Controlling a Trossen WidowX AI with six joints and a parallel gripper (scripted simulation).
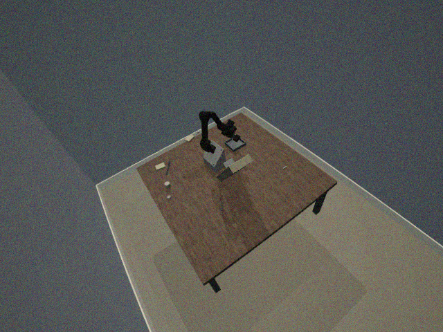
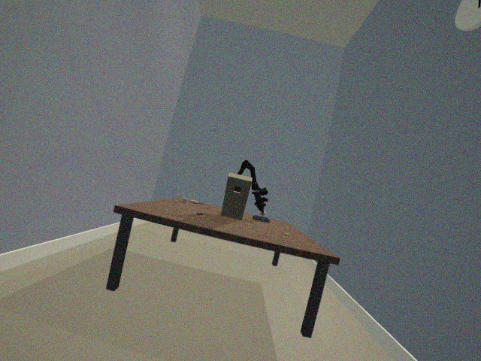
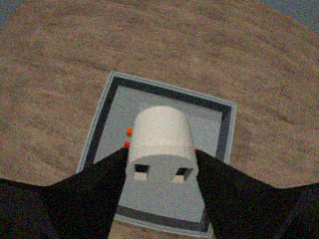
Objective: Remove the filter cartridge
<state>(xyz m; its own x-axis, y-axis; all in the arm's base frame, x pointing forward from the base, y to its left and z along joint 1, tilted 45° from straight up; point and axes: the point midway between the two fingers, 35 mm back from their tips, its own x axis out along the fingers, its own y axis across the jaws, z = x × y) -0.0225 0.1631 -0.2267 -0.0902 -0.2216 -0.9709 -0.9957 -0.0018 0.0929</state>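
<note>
My gripper (image 1: 236, 138) (image 2: 262, 211) (image 3: 161, 155) is shut on the round filter cartridge (image 3: 162, 130), a pale cylinder with two dark slots on the face turned to the wrist camera. Black fingers grip its two sides. The cartridge is over the grey tray (image 1: 236, 150) (image 2: 261, 219) (image 3: 96, 120), inside its rim as the wrist view shows it. Whether its far end touches the tray floor is hidden. The upright service panel (image 2: 234, 204) stands beside the tray, with a dark rectangular opening in the face seen in the exterior view.
A grey box (image 1: 214, 158) is under the arm's base. A pale slab-like top (image 1: 241, 163) lies in front of the tray. Small pale items, a white cylinder (image 1: 167, 183) and a dark rod (image 1: 167, 167) lie at the table's left. A small white stick (image 1: 284, 167) lies to the right.
</note>
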